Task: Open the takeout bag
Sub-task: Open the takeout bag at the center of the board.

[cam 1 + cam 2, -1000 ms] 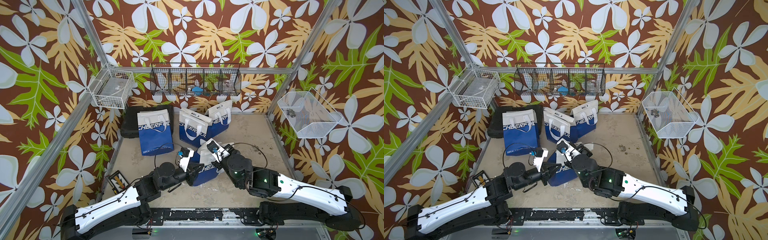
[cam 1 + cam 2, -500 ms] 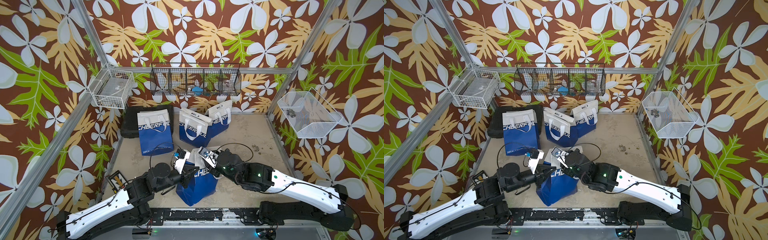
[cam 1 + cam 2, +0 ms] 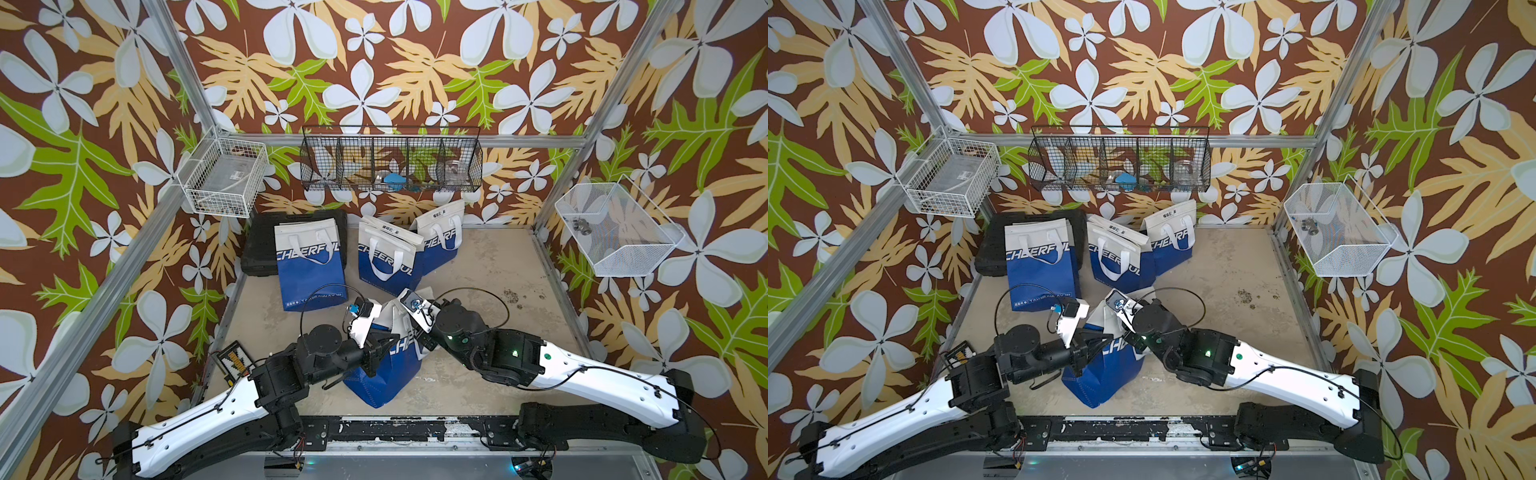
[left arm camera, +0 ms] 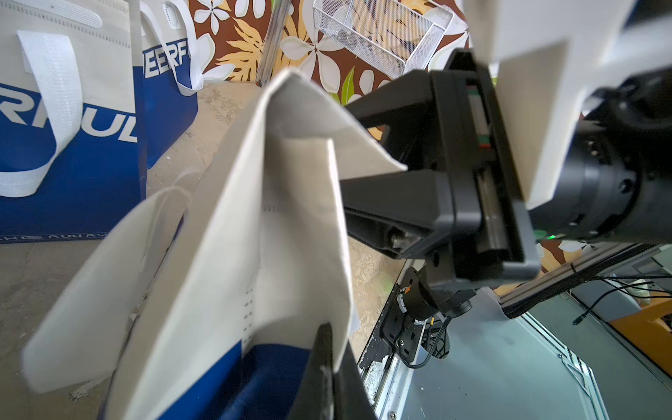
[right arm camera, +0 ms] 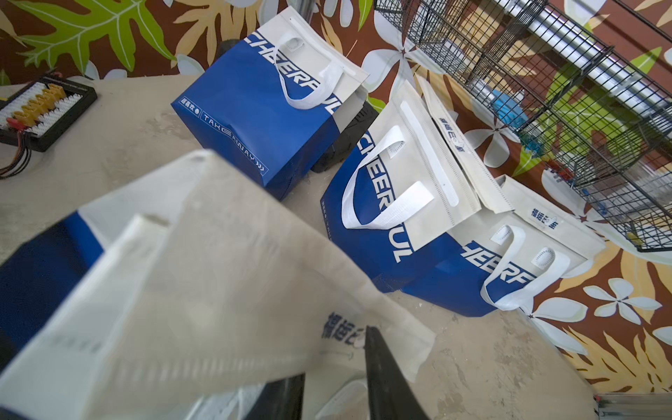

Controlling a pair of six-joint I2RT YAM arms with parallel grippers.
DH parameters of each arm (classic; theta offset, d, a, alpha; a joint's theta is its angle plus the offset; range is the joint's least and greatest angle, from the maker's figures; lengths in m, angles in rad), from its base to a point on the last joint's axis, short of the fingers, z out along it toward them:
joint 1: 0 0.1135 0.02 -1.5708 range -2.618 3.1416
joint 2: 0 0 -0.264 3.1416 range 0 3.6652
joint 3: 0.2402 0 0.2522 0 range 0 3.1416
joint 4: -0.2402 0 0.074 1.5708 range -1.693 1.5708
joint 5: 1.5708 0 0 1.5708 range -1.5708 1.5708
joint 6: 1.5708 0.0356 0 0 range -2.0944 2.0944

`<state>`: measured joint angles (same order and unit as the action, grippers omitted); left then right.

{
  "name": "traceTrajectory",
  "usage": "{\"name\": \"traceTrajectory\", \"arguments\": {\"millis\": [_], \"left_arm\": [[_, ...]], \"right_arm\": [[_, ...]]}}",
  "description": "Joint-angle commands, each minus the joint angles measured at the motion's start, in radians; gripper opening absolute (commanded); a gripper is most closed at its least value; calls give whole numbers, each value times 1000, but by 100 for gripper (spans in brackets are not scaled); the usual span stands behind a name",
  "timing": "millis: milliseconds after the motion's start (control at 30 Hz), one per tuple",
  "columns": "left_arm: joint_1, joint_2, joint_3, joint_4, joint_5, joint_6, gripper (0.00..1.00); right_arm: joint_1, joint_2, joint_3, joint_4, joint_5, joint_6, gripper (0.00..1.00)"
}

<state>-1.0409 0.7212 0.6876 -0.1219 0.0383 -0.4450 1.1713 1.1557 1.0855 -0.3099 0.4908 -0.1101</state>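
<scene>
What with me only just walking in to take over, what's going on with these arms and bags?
Two robot arms are working on the blue and white bag at the front of the table. The left gripper is shut on the bag's upper edge and holds it tilted. The right gripper is open, with the white top flap between its jaws and not pinched. The bag's top looks folded together, not opened. Three matching bags stand at the back.
</scene>
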Motion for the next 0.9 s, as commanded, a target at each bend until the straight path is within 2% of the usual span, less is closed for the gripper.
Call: {"name": "traceTrajectory", "arguments": {"millis": [0, 167, 333, 367, 433, 467, 567, 767, 867], "left_arm": [[-1, 6, 3, 18, 38, -5, 0], [-1, 5, 9, 13, 36, -6, 0], [-1, -1, 16, 4, 23, -11, 0], [-1, -1, 16, 6, 26, -11, 0], [-1, 3, 21, 7, 32, -9, 0], [-1, 6, 24, 4, 33, -8, 0], [-1, 4, 30, -5, 23, -9, 0], [-1, 10, 43, -8, 34, -5, 0], [-1, 13, 54, -11, 38, 0, 0]], "right_arm": [[0, 9, 21, 74, -55, 3, 33], [2, 46, 53, 67, -117, -2, 39], [3, 0, 23, 100, -121, -5, 49], [3, -1, 19, 104, -115, -4, 49], [1, 20, 27, 96, -88, -6, 31], [1, 30, 33, 92, -83, -5, 27], [2, 32, 37, 91, -86, -9, 21], [2, 13, 24, 88, -98, -19, 18], [1, 23, -1, 98, -104, -16, 28]]}}
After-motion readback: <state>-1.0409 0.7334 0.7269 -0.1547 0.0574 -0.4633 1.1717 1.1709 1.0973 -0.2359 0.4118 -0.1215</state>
